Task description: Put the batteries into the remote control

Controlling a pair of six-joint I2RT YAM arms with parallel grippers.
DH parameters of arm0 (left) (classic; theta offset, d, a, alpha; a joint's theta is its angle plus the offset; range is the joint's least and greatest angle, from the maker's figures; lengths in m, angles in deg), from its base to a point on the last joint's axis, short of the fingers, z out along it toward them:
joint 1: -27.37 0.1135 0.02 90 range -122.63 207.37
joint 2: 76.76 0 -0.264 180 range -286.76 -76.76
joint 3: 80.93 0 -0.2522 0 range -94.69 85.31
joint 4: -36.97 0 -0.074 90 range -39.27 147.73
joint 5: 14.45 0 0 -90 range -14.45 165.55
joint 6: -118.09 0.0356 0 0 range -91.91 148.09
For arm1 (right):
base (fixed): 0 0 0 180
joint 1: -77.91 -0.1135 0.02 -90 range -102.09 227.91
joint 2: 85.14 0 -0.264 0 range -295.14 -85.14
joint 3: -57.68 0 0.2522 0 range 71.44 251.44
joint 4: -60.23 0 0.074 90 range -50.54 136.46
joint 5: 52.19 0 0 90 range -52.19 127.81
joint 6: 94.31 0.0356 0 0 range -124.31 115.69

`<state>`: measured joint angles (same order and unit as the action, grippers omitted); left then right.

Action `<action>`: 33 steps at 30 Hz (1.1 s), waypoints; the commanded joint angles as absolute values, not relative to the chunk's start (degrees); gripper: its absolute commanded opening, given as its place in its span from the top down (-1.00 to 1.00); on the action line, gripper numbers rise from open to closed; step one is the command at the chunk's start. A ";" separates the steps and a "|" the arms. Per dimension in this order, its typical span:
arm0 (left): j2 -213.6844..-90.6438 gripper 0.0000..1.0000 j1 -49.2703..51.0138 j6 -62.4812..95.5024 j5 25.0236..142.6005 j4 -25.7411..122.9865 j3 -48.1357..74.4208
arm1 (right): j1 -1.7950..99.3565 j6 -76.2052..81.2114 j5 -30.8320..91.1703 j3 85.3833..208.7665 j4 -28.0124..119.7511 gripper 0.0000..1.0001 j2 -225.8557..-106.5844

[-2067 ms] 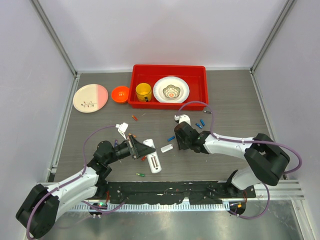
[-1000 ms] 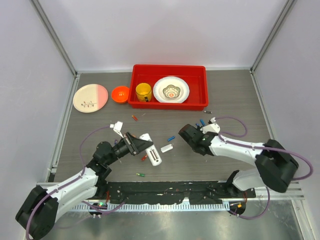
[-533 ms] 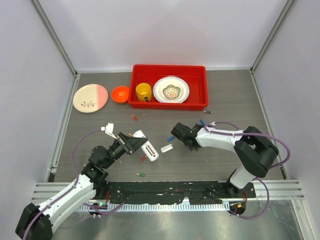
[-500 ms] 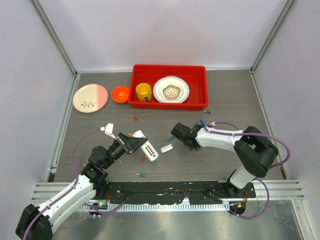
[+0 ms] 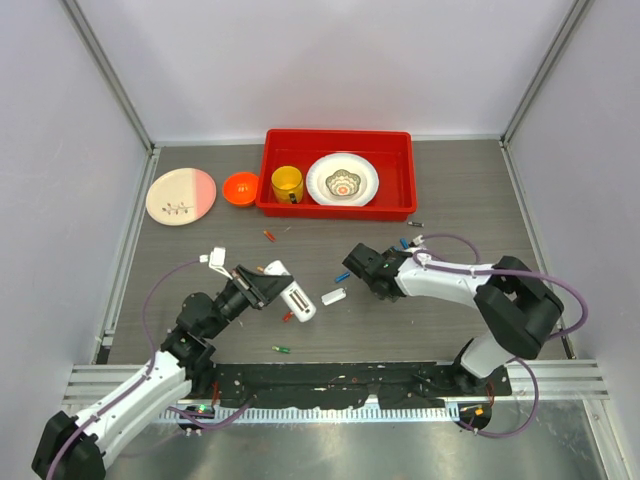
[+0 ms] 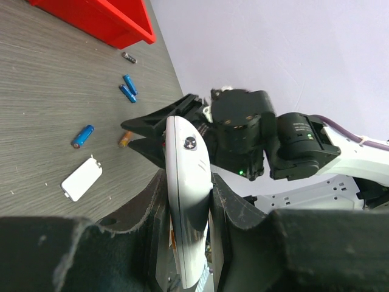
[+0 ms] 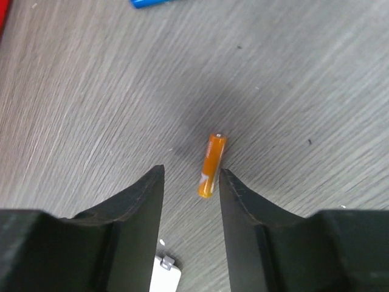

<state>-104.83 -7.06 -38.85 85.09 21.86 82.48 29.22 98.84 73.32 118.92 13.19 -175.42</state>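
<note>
One battery [image 7: 212, 165], orange, is framed on the table [image 7: 91, 91] by the spread right gripper [image 7: 191, 171], close to one finger. It is best centred before the jaws are closed. The remote [image 6: 187, 146] is pinched by the left gripper [image 6: 188, 194].

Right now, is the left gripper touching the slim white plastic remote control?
Touching. Left wrist view: the left gripper has both fingers pressed against the long sides of the remote control, with no gap showing.
</note>
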 commanded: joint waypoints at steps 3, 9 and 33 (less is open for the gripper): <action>-106.64 1.00 -7.17 -37.48 87.06 17.16 84.61 | 28.69 65.63 76.41 117.07 24.46 -0.12 -163.48; -107.16 0.99 -7.17 -37.04 87.94 16.98 84.61 | 30.71 27.53 60.34 111.87 32.25 -0.26 -157.73; -111.39 0.99 -7.35 -36.07 89.79 15.22 83.64 | 40.81 10.98 47.31 116.97 31.87 -0.54 -168.46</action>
<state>-112.55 -7.13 -37.34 89.11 19.22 82.55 38.49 13.08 52.03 117.74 29.06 -170.28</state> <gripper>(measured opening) 0.300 0.778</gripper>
